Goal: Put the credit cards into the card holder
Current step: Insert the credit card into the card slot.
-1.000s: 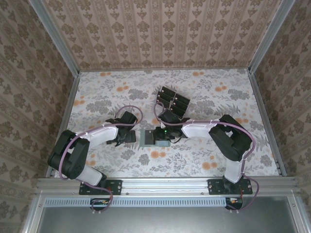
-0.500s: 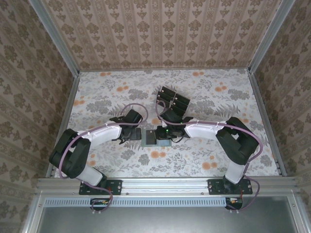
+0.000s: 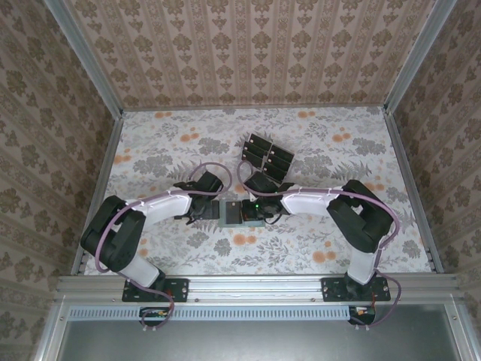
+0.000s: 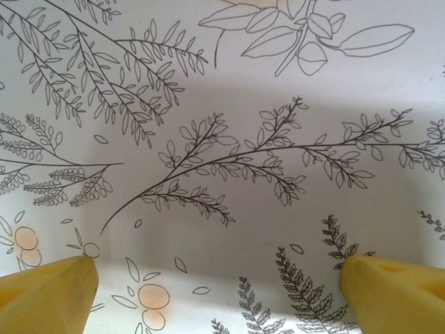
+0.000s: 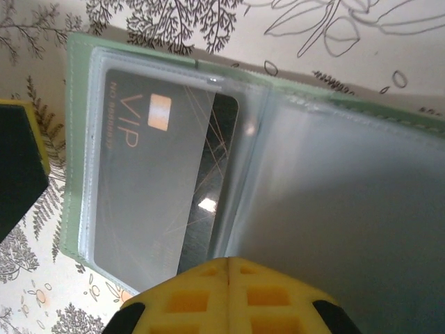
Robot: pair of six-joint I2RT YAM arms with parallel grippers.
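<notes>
The sage-green card holder (image 5: 78, 139) lies open on the table, its clear sleeves facing up. One black credit card (image 5: 149, 181) marked VIP sits in its left sleeve, with its right edge showing dark beside the fold. My right gripper (image 5: 228, 268) is shut, its yellow fingertips pressed together over the holder's near edge. In the top view the card holder (image 3: 228, 213) lies between my right gripper (image 3: 252, 211) and my left gripper (image 3: 210, 206). More black credit cards (image 3: 268, 154) stand behind. The left gripper (image 4: 222, 296) is open over bare cloth, with its fingertips (image 4: 49, 292) far apart.
The spare cards stand in a clear tray (image 3: 261, 159) just behind the right wrist. A dark yellow-edged piece (image 5: 17, 167), seemingly a left finger, sits close to the holder's left edge. The flowered tablecloth (image 3: 165, 143) runs to the metal-framed walls.
My left gripper has slid right, closer to the card holder's left edge. The right gripper has stayed over the holder.
</notes>
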